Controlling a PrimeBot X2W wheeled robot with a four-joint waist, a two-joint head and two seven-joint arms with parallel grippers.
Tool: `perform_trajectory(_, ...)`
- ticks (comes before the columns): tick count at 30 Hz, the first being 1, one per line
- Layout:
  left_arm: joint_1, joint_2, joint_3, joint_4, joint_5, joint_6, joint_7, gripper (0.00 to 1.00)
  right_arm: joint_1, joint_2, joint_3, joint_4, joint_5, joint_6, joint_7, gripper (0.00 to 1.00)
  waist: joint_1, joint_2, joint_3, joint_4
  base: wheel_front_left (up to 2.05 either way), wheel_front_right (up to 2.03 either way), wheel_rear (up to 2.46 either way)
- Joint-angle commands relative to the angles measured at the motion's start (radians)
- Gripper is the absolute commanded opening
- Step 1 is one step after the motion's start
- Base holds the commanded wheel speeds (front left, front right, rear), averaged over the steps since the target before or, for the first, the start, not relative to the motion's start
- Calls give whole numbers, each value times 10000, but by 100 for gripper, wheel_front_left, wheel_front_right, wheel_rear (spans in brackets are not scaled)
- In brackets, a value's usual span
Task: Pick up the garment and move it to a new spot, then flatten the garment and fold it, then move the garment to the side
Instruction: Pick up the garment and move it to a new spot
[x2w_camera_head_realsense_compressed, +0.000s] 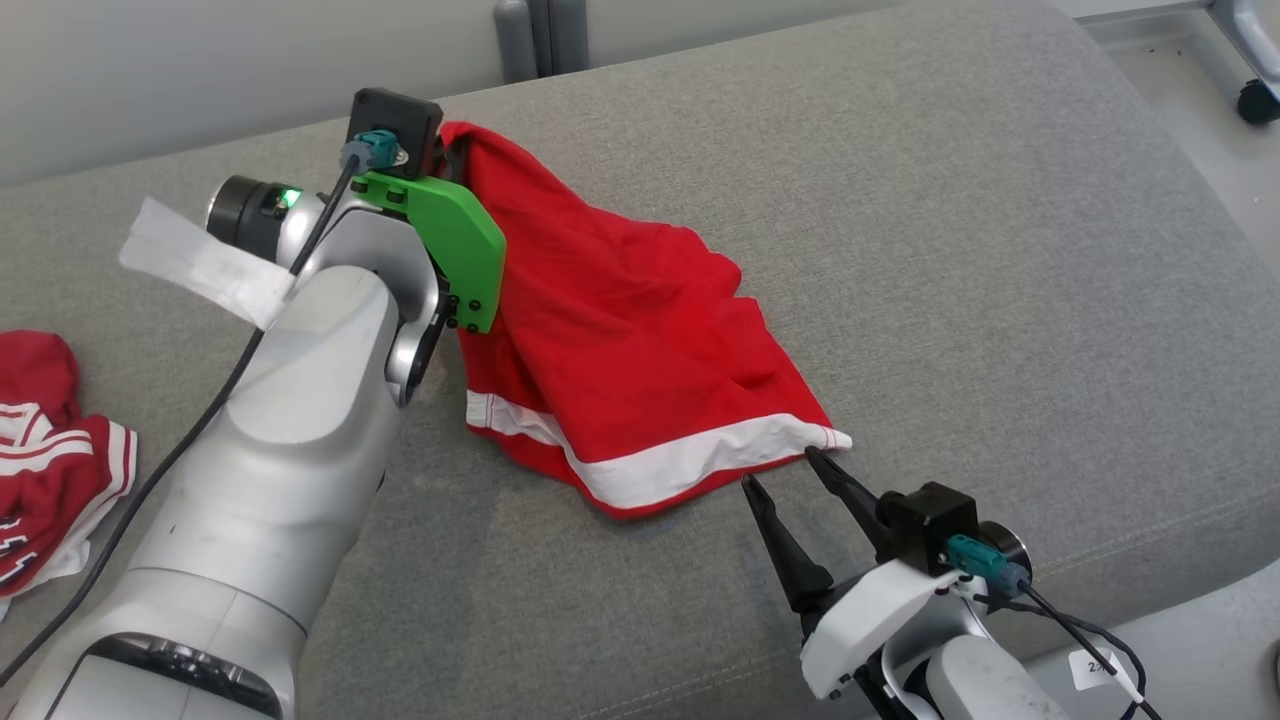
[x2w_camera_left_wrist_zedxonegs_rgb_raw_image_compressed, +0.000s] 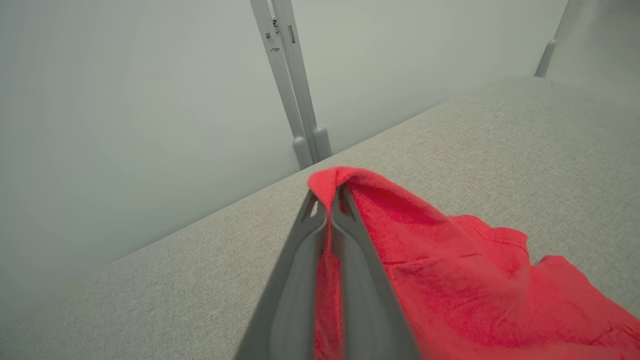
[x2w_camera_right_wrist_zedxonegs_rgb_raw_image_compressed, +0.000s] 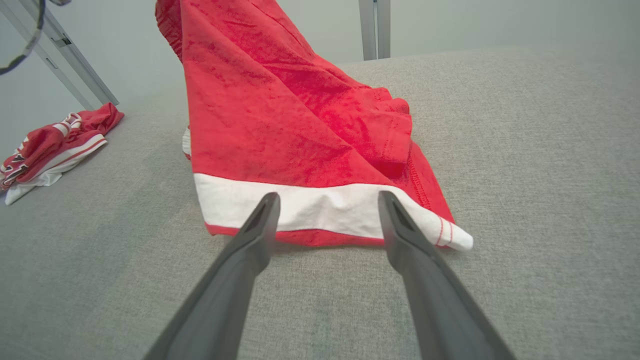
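The garment is a red cloth with a white band along its hem, lying on a grey cushioned surface. My left gripper is shut on its far corner, lifting that corner so the cloth drapes down to the cushion. In the head view the left fingers are hidden behind the green wrist bracket. My right gripper is open at the near hem, its fingertips at the white band, one tip close to the hem's corner. Nothing is between its fingers.
A second red-and-white garment lies bunched at the left edge of the cushion, also visible from the right wrist. Grey frame posts stand against the wall behind. The cushion's right edge drops to the floor near a caster.
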Motion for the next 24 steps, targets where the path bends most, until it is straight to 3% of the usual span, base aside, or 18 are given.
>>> perform_trajectory(1, -178, 38, 73, 163, 83, 124, -360, 100, -125, -19, 31, 47, 84, 1, -53, 100, 0, -1, 90, -104, 0, 0, 0)
perform_trajectory(4, -58, -50, 139, 773, -101, 132, -505, 100, -75, -19, -33, 114, 52, 1, -63, 100, 0, -1, 60, -79, 0, 0, 0)
perform_trajectory(14, 505, -358, 218, 2139, -945, -693, 554, 100, 347, -19, -502, 259, -119, 1, 21, 100, 0, -1, -672, 748, 0, 0, 0)
perform_trajectory(24, 1749, -533, 128, 2021, -1755, -1216, 1459, 100, 801, -20, -964, 20, -264, 1, 209, 100, 0, -1, -1366, 1268, 0, 0, 0)
